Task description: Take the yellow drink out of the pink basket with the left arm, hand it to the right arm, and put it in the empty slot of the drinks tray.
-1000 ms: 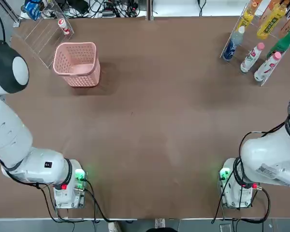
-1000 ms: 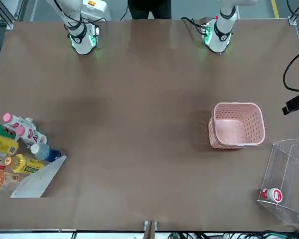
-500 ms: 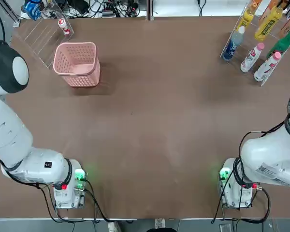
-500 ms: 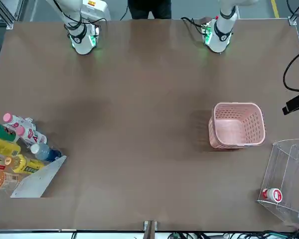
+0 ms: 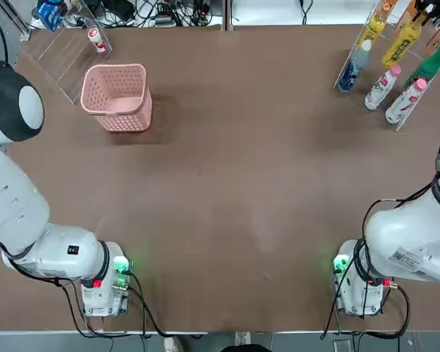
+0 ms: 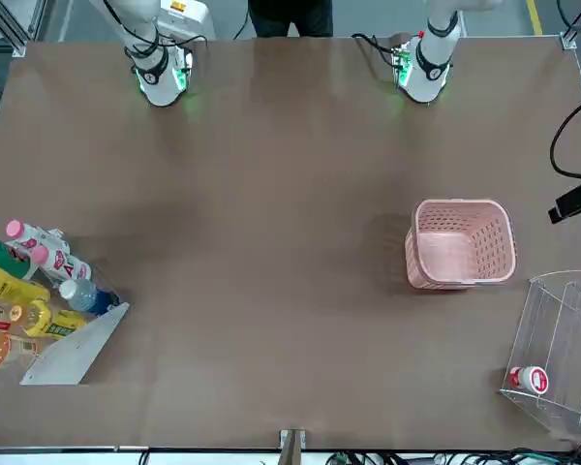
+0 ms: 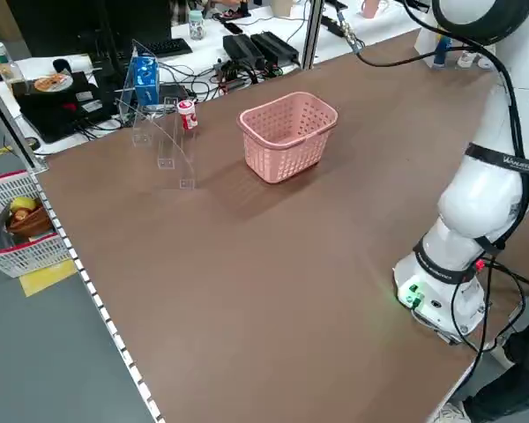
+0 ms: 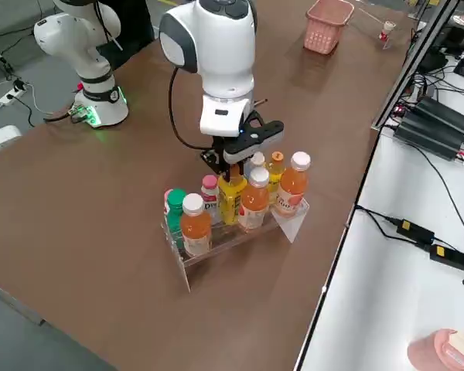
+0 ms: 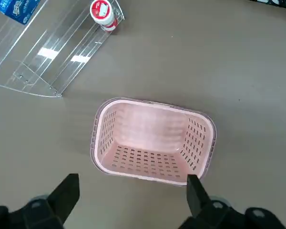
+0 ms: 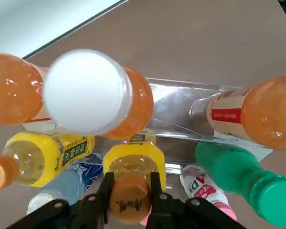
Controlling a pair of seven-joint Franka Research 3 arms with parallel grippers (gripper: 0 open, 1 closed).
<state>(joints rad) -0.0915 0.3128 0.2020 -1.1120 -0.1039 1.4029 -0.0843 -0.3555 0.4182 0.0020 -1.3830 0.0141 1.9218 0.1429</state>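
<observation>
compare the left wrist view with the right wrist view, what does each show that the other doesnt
Only the left wrist view: the empty pink basket, a clear rack holding a small red-capped bottle, and the open left pincer.
Only the right wrist view: the drinks tray full of bottles, and the right pincer shut on the yellow drink.
Both: the brown table.

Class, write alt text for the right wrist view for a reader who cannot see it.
The right gripper is shut on the orange cap of the yellow drink, held upright among other bottles in the clear drinks tray. An orange bottle with a white cap stands closest.
</observation>
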